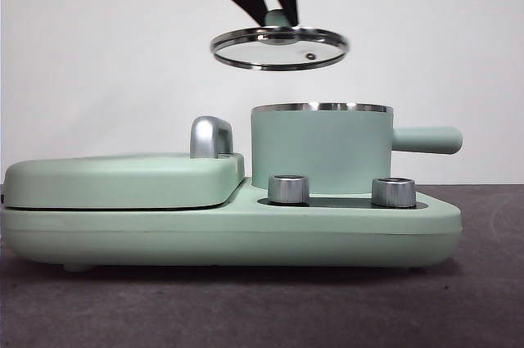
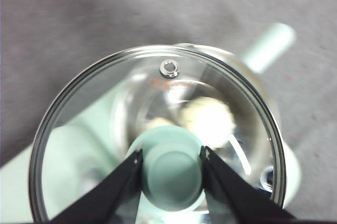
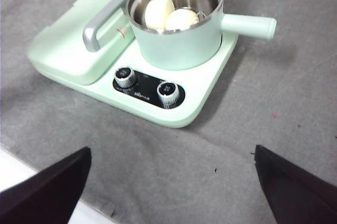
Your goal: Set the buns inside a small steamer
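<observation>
The small steamer (image 1: 321, 150) is a mint-green pot with a steel rim and a side handle (image 1: 427, 140), standing on the green cooker base. Both pale buns (image 3: 169, 16) lie inside it, the smooth one (image 3: 158, 12) beside the rounded one (image 3: 182, 19). Through the lid one bun (image 2: 209, 120) shows below. My left gripper (image 2: 172, 156) is shut on the green knob (image 2: 174, 171) of the glass lid (image 1: 280, 47) and holds it in the air above the pot. My right gripper (image 3: 168, 182) is open and empty, back from the cooker over the grey table.
The flat mint-green grill plate (image 1: 123, 180) with a chrome handle (image 1: 210, 136) lies closed beside the pot. Two steel knobs (image 1: 288, 189) sit on the cooker's front panel. Grey table surface (image 3: 274, 97) surrounds the cooker. A white wall with sockets stands behind.
</observation>
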